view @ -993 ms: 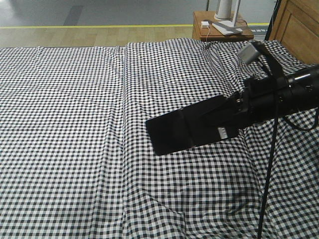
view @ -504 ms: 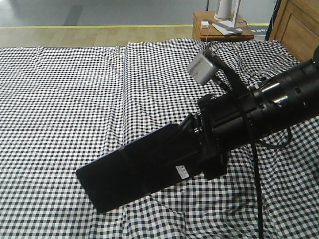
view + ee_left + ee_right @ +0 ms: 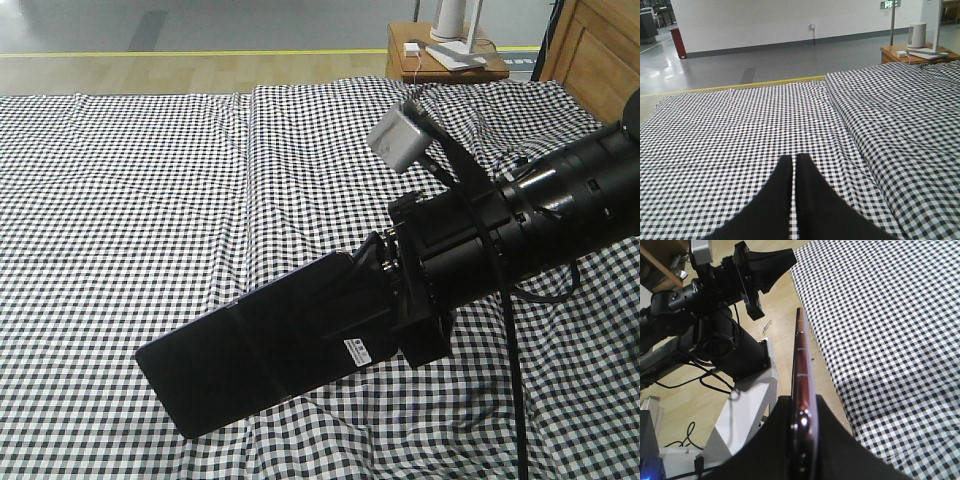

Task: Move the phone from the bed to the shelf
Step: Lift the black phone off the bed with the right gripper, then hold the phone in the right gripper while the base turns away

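The phone (image 3: 195, 375), a slim black slab, hangs tilted in the air above the bed (image 3: 150, 200) with its check sheet. My right gripper (image 3: 262, 350) is shut on it, and the free end sticks out to the lower left. In the right wrist view the phone (image 3: 801, 355) shows edge-on with a pinkish rim, clamped in the right gripper (image 3: 802, 407), beside the bed (image 3: 890, 340). My left gripper (image 3: 794, 157) is shut on nothing, low over the sheet, and also shows as the left gripper (image 3: 775, 262). Wooden boards that may be the shelf (image 3: 660, 267) sit at the top left.
A small brown side table (image 3: 440, 60) carrying a white appliance (image 3: 452, 25) stands past the bed's far edge. A wooden panelled cabinet (image 3: 600, 50) is at the far right. The white robot base (image 3: 745, 405) and cables stand on the wood floor next to the bed.
My right arm has swung toward the lower left and nearer the camera, carrying the phone higher off the bed. Most of that move came early; the last half second adds a small shift left.
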